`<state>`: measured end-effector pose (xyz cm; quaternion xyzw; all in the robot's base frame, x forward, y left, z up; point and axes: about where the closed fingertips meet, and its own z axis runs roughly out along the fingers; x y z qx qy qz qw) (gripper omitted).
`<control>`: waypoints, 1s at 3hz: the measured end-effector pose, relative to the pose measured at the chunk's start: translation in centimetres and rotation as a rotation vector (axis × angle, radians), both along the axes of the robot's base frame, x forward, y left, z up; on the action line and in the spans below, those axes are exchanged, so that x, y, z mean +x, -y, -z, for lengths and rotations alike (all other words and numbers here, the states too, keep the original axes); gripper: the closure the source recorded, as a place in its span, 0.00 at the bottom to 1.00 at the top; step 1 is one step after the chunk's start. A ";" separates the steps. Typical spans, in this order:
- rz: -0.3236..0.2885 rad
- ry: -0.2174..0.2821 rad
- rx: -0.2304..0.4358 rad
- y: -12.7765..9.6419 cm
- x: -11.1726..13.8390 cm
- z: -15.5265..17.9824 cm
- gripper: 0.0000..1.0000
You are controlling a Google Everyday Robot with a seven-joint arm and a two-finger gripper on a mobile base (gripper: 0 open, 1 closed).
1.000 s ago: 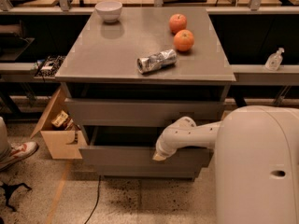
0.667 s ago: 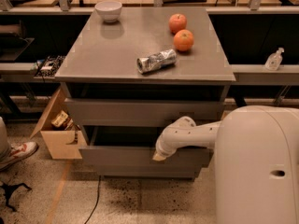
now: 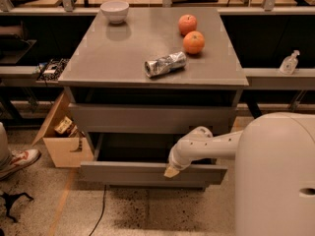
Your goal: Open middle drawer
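The grey cabinet (image 3: 152, 119) has its middle drawer (image 3: 123, 173) pulled partly out toward me. The drawer's dark shallow interior (image 3: 133, 154) shows behind its flat front. My gripper (image 3: 172, 171) sits at the top edge of that drawer front, right of centre, at the end of my white arm (image 3: 206, 144). The drawer front above it (image 3: 147, 118) stands nearly flush with the cabinet. Any lower drawer is hidden beneath the open one.
On the cabinet top are a white bowl (image 3: 114, 11), two oranges (image 3: 194, 42) (image 3: 187, 24) and a crushed silver can (image 3: 165, 64). A cardboard box (image 3: 61, 141) stands on the floor at the left. A cable (image 3: 101, 205) runs across the floor. My white body (image 3: 275, 176) fills the lower right.
The middle drawer front and my gripper have moved slightly further out toward me. Nothing on the cabinet top has moved.
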<state>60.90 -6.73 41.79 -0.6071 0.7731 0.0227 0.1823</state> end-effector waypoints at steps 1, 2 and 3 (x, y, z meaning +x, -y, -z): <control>0.013 -0.012 -0.012 0.6 0.2 0.1 1.00; 0.005 -0.003 -0.032 1.5 -0.7 -0.4 1.00; -0.022 -0.005 -0.042 2.1 -3.5 0.0 1.00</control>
